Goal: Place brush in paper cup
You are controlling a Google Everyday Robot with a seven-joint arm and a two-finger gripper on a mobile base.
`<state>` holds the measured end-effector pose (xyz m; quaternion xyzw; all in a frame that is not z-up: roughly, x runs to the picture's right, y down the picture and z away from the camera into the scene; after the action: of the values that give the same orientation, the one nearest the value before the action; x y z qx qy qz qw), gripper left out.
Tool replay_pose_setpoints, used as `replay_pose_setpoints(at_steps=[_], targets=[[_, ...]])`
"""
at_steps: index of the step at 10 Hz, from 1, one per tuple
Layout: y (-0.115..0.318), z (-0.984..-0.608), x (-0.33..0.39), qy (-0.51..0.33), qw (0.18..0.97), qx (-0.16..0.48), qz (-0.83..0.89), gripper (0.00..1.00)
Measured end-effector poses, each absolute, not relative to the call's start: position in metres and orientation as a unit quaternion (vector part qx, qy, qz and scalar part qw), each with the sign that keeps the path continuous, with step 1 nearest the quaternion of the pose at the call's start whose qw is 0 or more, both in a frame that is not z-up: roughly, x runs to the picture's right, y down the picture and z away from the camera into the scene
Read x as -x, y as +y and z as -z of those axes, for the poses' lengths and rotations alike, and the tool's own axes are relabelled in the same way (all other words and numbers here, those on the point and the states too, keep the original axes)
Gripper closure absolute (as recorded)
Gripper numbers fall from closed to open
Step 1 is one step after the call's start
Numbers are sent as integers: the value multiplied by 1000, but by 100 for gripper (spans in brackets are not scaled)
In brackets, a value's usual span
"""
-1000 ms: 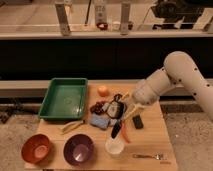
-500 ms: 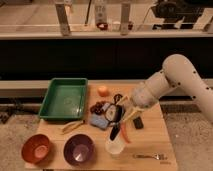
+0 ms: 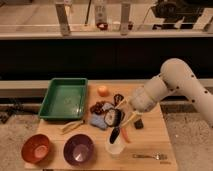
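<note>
The gripper [image 3: 119, 116] is observed clamped on the brush [image 3: 115, 133], its lower end at the paper cup [image 3: 116, 149] mouth, right of the purple bowl [image 3: 79, 149].

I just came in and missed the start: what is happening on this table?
A robot arm reaches in from the right over the table. Its pincer is shut on the brush and holds it over the cup near the front edge, with the brush's lower end at the cup's mouth, it seems. The brush is not yet let go. A tray and a purple bowl stand to the left.
</note>
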<state>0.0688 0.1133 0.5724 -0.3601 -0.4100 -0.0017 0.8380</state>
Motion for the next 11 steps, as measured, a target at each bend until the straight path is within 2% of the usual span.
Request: replay_pose_setpoints(at_steps=[5,11], targets=[[134,-592,-73,-417,828,374,20,100],[144,-609,-74,-438,824,357,36,100]])
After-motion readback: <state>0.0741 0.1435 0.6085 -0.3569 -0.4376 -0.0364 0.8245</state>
